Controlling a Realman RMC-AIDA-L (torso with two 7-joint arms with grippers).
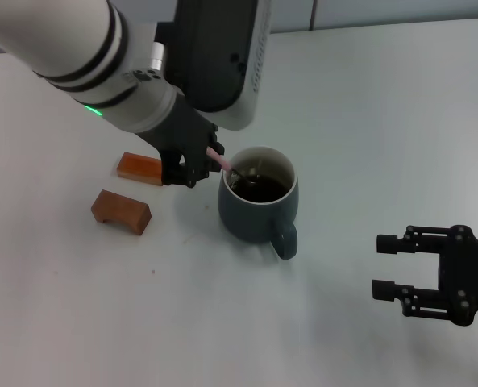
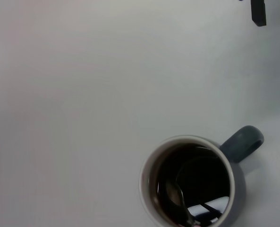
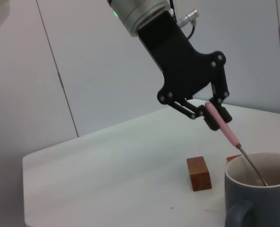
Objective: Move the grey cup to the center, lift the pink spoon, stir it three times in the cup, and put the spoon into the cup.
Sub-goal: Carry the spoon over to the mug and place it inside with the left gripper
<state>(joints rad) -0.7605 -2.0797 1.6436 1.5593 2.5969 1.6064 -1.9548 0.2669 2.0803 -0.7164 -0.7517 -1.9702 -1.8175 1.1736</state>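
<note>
The grey cup [image 1: 259,205] stands near the middle of the table, handle toward me, with dark brown liquid inside. It also shows in the left wrist view [image 2: 191,182] and the right wrist view [image 3: 258,194]. My left gripper [image 1: 200,167] is just left of the cup's rim, shut on the pink spoon [image 1: 217,158]. The spoon slants down into the cup; its pink handle [image 3: 223,125] is pinched between the fingers and its metal bowl [image 2: 175,194] sits in the liquid. My right gripper [image 1: 390,266] is open and empty at the front right.
Two brown rectangular blocks lie left of the cup: one [image 1: 122,211] nearer me, one [image 1: 139,168] behind it, next to the left gripper. Both blocks show in the right wrist view. The white table [image 1: 367,121] reaches a wall at the back.
</note>
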